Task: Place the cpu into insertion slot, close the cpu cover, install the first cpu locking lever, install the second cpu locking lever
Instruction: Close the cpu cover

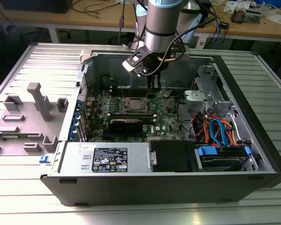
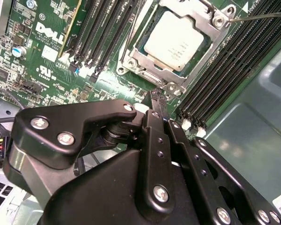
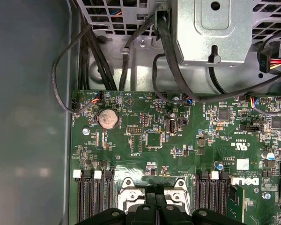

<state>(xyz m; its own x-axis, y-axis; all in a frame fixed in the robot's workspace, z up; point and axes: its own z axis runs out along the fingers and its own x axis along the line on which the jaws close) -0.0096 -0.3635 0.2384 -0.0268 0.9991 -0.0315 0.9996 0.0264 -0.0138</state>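
cpu (image 2: pixel 178 40) in insertion slot (image 2: pixel 147 70), hand (image 2: pixel 158 97) adj

Open computer case (image 1: pixel 145 187); blue drive caddy (image 1: pixel 208 151); perhaps a coin battery (image 3: pixel 108 119).

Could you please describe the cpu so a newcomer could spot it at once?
Inside the open computer case, find the green circuit board. Between its two banks of long black memory slots lies the silvery cpu cover; the cpu is the flat, pale grey square in its window, plain metal unlike the black slots beside it.
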